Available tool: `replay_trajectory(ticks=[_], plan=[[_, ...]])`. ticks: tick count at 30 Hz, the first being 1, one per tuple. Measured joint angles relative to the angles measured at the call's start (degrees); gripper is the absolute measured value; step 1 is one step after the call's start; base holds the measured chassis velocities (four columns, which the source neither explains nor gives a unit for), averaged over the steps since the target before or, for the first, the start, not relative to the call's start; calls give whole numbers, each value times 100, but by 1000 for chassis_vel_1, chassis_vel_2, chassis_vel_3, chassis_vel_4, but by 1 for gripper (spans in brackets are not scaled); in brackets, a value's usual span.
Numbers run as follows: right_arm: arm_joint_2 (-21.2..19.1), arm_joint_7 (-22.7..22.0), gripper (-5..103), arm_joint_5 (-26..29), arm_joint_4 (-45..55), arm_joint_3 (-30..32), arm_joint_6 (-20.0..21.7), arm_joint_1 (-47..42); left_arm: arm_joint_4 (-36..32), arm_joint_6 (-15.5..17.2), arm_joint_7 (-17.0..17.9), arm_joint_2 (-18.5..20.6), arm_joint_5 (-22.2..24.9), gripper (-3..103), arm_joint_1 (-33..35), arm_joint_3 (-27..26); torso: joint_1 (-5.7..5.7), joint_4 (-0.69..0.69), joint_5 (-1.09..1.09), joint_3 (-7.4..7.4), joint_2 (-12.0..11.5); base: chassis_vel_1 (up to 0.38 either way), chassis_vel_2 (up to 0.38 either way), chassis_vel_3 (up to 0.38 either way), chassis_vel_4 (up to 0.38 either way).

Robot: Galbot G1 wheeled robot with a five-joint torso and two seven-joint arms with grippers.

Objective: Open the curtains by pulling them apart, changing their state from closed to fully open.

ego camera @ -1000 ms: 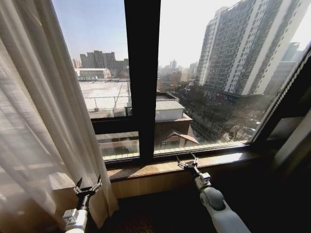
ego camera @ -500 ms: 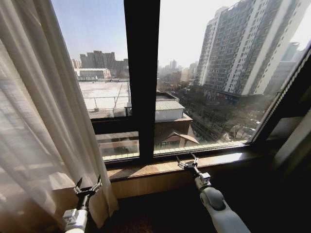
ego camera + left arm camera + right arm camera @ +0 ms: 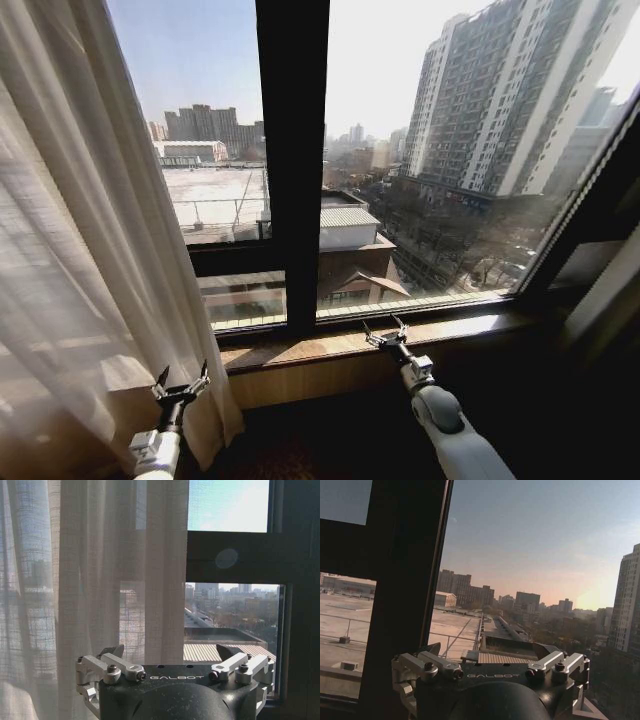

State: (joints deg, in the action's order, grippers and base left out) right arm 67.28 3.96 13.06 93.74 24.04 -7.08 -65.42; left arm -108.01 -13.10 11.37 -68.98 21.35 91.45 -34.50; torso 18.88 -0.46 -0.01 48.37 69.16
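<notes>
Both arms reach forward and slightly up, wrists straight. The left gripper [image 3: 181, 381] sits low on the left, its two fingers [image 3: 111, 652] spread wide with nothing between them, tips pointing up and away from the body. The right gripper [image 3: 386, 331] is extended farther ahead on a pale, rounded forearm, its fingers [image 3: 547, 651] likewise parted and empty, the tips level with each other and pointing forward.
</notes>
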Motion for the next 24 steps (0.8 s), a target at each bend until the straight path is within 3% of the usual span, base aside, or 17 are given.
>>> replay_trajectory(ticks=[24], plan=[[0, 0, 100, 0, 0, 0, 0, 0, 0, 0, 0, 0, 0, 100, 0, 0, 0, 0, 0, 0, 0, 0, 0, 0, 0]])
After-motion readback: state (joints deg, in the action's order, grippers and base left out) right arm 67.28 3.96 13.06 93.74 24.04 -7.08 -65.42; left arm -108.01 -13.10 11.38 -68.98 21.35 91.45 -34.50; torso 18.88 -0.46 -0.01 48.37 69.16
